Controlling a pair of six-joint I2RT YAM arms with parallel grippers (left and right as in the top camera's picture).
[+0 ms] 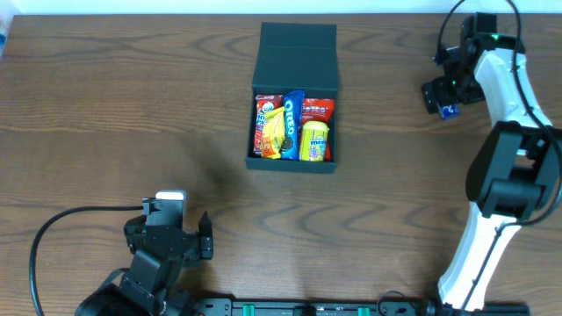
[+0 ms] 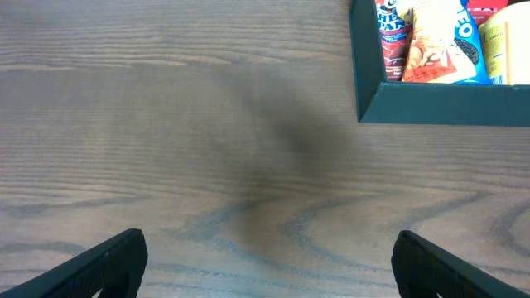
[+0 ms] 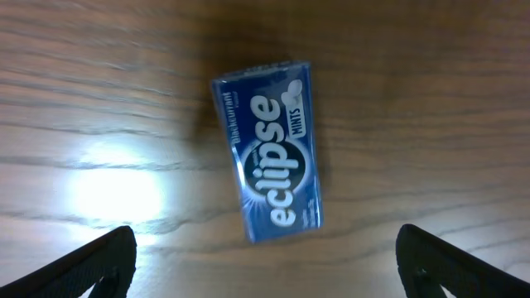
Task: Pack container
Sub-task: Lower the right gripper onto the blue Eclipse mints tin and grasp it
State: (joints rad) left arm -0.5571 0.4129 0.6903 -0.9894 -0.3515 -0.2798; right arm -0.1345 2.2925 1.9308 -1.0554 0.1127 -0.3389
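The dark teal container (image 1: 293, 163) stands open at the table's middle back, lid flap (image 1: 298, 57) folded back. It holds several snack packets, among them a blue Oreo pack (image 1: 289, 123) and a yellow packet (image 1: 313, 140). Its near left corner shows in the left wrist view (image 2: 431, 103). My left gripper (image 1: 180, 235) is open and empty at the front left, over bare wood (image 2: 265, 265). My right gripper (image 1: 436, 95) is open at the back right, above a blue Eclipse mints box (image 3: 269, 161) that lies flat on the table, partly visible in the overhead view (image 1: 450, 111).
The wood table (image 1: 105, 114) stretches wide to the left of the container. A black cable (image 1: 53, 233) loops by the left arm. The right arm's white links (image 1: 505, 175) stand along the right edge.
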